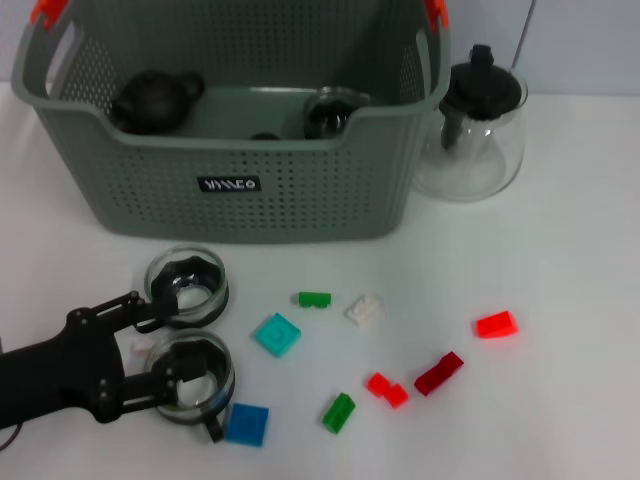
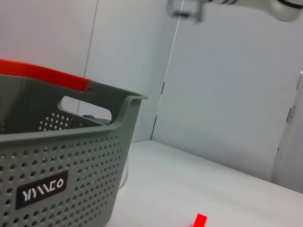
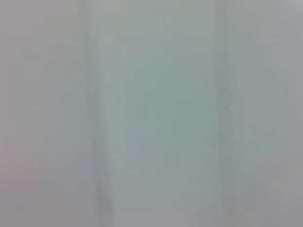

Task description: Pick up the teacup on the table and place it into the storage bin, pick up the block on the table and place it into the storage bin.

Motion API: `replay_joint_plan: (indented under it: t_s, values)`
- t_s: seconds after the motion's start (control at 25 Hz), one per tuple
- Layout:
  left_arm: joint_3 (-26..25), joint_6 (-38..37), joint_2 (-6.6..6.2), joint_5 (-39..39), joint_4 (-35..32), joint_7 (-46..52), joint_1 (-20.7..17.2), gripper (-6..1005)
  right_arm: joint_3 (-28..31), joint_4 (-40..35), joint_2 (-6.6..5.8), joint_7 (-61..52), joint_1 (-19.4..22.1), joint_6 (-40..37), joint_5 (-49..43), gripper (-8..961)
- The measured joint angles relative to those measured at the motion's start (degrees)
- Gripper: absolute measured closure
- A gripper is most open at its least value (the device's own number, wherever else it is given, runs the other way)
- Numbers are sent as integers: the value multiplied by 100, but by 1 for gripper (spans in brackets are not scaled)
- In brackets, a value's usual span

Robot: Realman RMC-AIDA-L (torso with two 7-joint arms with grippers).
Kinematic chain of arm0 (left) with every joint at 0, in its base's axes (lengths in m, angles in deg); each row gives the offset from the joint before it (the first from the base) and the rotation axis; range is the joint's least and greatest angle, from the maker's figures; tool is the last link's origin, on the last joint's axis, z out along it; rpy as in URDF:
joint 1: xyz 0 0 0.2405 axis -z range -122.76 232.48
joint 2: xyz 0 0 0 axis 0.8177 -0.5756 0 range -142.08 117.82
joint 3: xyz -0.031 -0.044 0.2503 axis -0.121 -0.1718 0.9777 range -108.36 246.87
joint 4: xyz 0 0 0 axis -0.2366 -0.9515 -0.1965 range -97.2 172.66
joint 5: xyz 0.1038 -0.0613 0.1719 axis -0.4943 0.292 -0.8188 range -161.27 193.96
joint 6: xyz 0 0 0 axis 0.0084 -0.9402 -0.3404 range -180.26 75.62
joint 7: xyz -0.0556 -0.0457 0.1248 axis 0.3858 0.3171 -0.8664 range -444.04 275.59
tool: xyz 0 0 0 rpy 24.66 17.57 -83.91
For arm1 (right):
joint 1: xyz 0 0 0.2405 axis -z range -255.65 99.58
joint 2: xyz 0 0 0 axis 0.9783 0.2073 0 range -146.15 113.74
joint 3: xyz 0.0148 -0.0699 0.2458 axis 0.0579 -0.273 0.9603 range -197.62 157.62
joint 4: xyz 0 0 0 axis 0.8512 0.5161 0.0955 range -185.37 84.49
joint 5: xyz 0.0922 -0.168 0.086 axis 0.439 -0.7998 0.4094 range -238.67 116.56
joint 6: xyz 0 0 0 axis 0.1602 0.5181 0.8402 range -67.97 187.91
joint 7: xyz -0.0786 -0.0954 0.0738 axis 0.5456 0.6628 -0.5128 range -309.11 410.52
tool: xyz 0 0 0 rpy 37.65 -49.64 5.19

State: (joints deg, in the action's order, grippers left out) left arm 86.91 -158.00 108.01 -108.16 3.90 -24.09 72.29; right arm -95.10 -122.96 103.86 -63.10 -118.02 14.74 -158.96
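Note:
Two clear glass teacups stand at the table's front left, one (image 1: 187,283) farther back and one (image 1: 205,352) nearer. My black left gripper (image 1: 190,375) reaches in from the left, open, with its front finger over the nearer teacup, which still rests on the table. The back finger (image 1: 140,312) lies close to the other cup. Several small blocks lie scattered to the right, among them a cyan block (image 1: 277,334), a blue block (image 1: 246,424) and a green block (image 1: 338,412). The grey storage bin (image 1: 250,190) (image 2: 71,179) stands behind them.
Inside the bin are a black teapot (image 1: 152,98) and a glass cup (image 1: 328,115). A glass teapot with a black lid (image 1: 472,130) stands right of the bin. A red block (image 1: 495,324) (image 2: 200,220) lies far right. A blurred white arm end (image 2: 185,8) hangs high up.

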Motion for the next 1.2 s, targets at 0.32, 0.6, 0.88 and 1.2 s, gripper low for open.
replay_joint_plan:
  t_s: [0.32,0.6,0.88,1.2]
  values:
    - [7,32,-10,28,0,-15,56,175,1217,98,5,2684,1670,-4343,1775,359]
    - [11,37,-32,22,0,9,159,175,1724,1211,10,4564,3013,-5519,1178,359]
    - [46,0,-66,-1,-7,12,283,175,2845,3017,-11,5965,2885,-5477,-43,359]
    - [-68,-700,-134,45,-1048,1488,275,174,3183,3563,-1,6165,2488,-5356,-542,359]
